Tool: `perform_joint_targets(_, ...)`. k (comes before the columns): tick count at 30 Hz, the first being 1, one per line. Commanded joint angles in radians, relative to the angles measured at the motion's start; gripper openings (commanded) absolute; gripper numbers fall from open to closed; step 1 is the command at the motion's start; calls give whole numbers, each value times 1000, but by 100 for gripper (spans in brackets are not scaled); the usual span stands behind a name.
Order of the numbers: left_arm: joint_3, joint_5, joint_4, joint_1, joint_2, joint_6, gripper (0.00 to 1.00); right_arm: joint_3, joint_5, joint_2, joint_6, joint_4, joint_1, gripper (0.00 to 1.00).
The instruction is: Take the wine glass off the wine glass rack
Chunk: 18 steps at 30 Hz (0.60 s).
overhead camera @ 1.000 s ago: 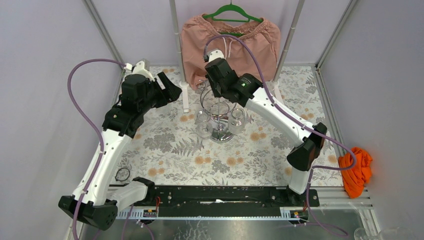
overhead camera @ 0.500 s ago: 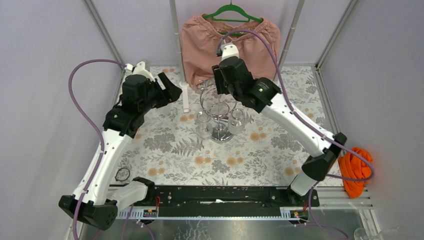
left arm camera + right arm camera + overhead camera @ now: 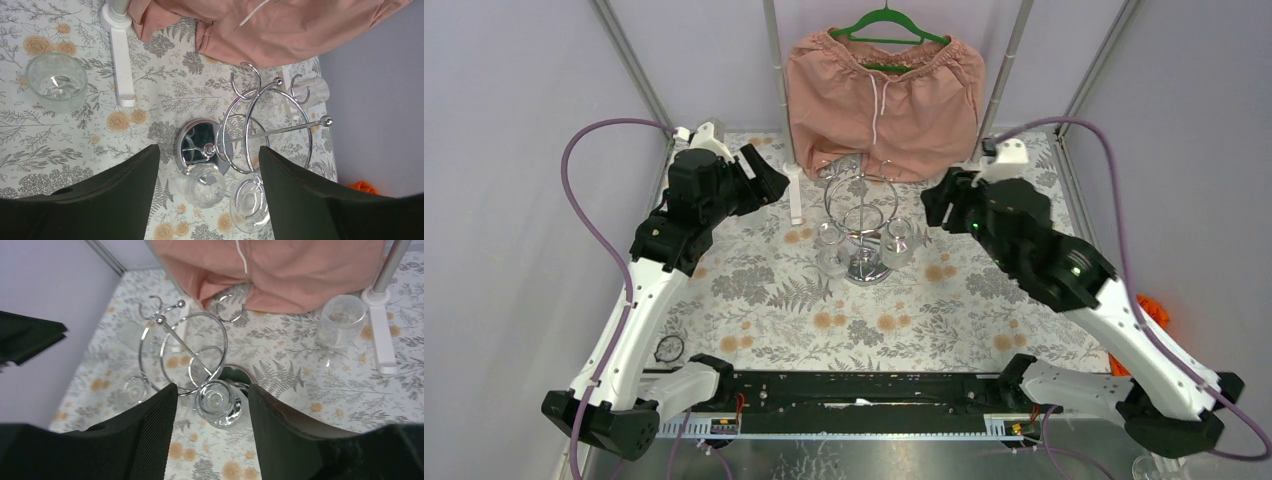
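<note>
Chrome wine glass rack (image 3: 861, 215) upright on counter (image 3: 754, 300), wine glass (image 3: 897, 243) hanging from ring. Left gripper (image 3: 767, 175), right gripper (image 3: 932, 205) flank rack, both released, holding nothing.

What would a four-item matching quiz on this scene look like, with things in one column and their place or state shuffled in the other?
Column one:
1. shorts
2. rack
3. orange cloth
4. left tool

Column two:
A. open and holding nothing
B. crumpled at the far right
C. hanging up at the back
D. standing in the middle

Pairs: 1-C, 2-D, 3-B, 4-A
</note>
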State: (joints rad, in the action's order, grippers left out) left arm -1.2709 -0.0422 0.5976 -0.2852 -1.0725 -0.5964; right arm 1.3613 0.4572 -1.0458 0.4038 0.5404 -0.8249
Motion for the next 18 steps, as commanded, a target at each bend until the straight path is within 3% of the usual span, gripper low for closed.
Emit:
perform_joint_targets(1, -3, -28, -56, 3, -2, -23, 80, -39, -10, 82, 93, -46, 8, 62)
perform_joint_targets(6, 7, -62, -75, 4, 4, -48, 80, -110, -53, 145, 181, -50, 18, 63)
perform_joint_targets(10, -1, -84, -80, 5, -1, -59, 81, -138, -140, 145, 221, -59, 92, 64)
perform_joint_targets(14, 1, -99, -91, 5, -5, -67, 81, -67, -321, 90, 185, -52, 311, 64)
perform_joint_targets(18, 10, -100, -93, 7, -5, -66, 81, -7, -596, -1, 172, -94, 589, 62)
